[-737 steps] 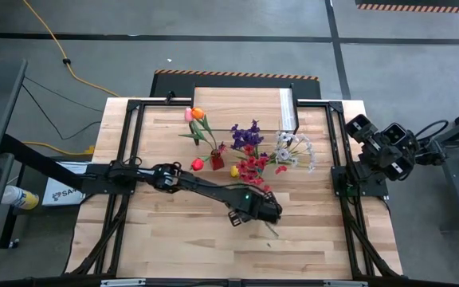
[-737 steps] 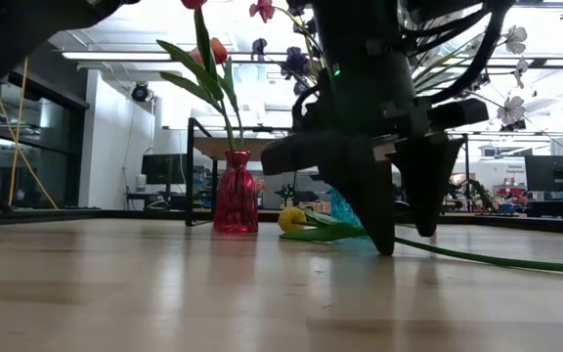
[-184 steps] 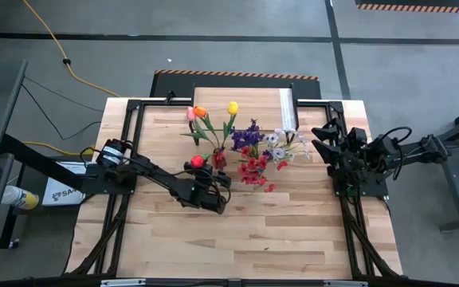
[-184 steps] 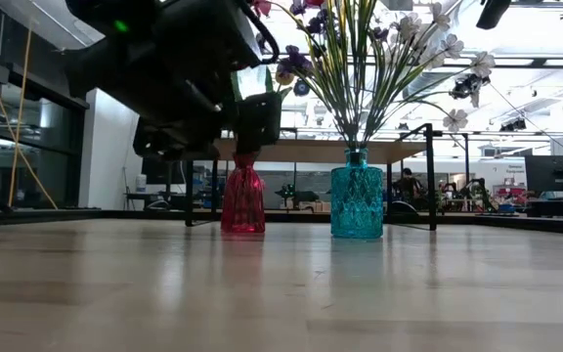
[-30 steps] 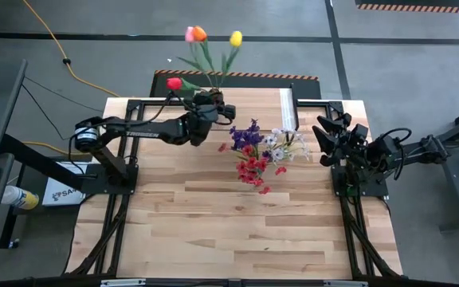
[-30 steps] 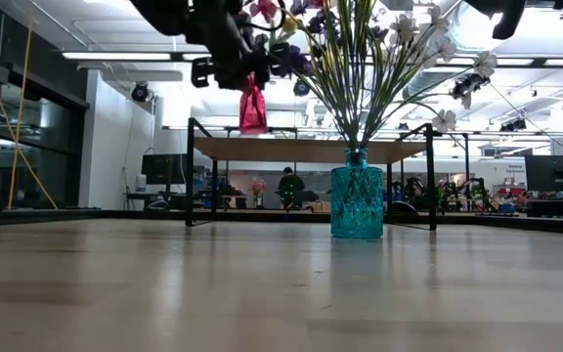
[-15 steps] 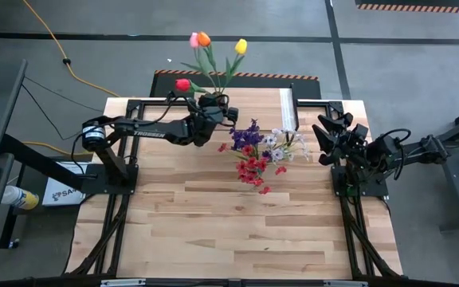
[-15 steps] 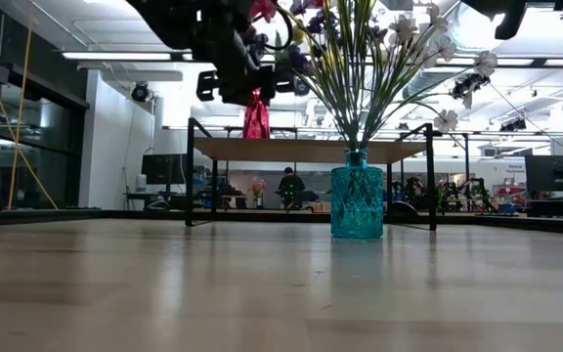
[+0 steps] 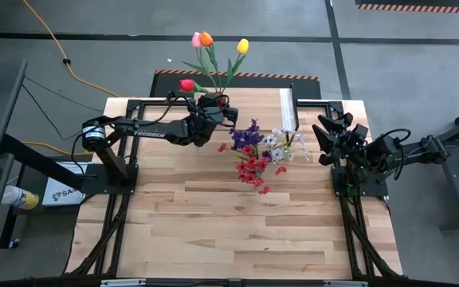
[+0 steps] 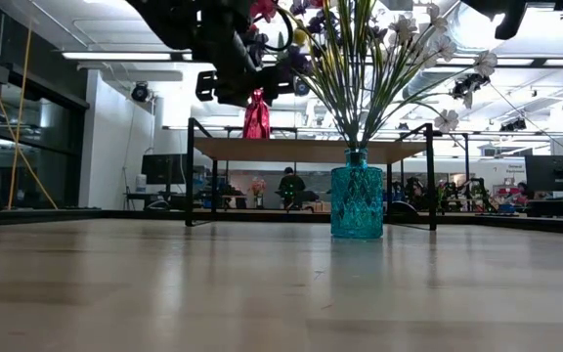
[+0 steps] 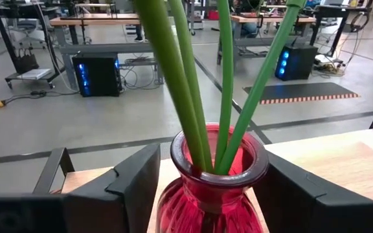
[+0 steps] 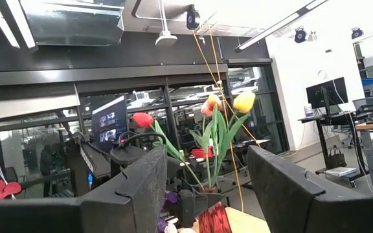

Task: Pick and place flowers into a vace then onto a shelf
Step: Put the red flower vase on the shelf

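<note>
Fingers (image 11: 131,184) of the left gripper (image 11: 206,194) flank the red vase (image 11: 215,188), parted, narrow gaps showing at the neck; grip or release cannot be told. Vase stands on the shelf (image 10: 306,149) top at the table's (image 9: 237,231) far edge, holding tulips (image 9: 205,48): red, pink, orange, yellow. Blue vase (image 10: 357,200) with purple, white and red sprays (image 9: 261,151) stands on the table nearby. Right gripper (image 9: 329,137) waits at the right edge, fingers parted, holding nothing.
</note>
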`<action>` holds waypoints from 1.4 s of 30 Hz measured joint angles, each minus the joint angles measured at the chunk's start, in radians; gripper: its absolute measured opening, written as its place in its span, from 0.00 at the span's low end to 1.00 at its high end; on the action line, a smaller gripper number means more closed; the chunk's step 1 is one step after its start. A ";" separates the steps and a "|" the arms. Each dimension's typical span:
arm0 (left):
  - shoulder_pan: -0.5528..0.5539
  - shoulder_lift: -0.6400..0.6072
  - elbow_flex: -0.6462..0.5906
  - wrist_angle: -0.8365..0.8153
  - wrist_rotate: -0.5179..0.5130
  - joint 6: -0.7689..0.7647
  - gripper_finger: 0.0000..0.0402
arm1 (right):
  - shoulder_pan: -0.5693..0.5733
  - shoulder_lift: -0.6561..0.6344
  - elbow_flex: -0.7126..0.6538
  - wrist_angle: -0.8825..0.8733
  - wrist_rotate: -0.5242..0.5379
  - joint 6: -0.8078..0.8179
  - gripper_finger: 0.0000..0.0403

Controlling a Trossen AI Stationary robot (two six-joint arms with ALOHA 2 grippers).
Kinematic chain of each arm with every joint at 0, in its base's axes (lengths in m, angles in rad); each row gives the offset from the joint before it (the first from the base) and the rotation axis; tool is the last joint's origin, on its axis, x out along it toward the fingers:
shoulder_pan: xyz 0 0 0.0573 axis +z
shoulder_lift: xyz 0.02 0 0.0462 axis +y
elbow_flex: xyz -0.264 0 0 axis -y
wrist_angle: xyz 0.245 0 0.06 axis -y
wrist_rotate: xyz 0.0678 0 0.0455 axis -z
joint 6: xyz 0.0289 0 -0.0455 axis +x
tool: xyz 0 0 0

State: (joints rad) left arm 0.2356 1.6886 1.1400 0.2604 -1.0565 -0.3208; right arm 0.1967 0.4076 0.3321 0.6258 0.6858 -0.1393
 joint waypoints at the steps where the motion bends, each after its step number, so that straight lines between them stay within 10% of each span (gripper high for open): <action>1: 0.000 0.000 0.000 0.000 0.000 0.001 0.66 | 0.000 0.000 0.000 0.000 0.000 0.000 0.51; 24: 0.000 0.000 0.000 -0.001 -0.003 0.002 0.67 | 0.000 0.000 0.000 0.000 -0.001 0.003 0.51; 35: 0.000 0.000 0.000 -0.002 -0.003 0.002 0.97 | 0.000 0.000 0.000 0.000 -0.001 0.003 0.51; 42: -0.001 -0.010 0.000 0.005 -0.020 0.036 0.92 | 0.000 0.000 0.000 0.000 -0.001 0.004 0.51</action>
State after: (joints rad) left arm 0.2349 1.6786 1.1400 0.2651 -1.0768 -0.2844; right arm 0.1968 0.4076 0.3321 0.6256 0.6853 -0.1356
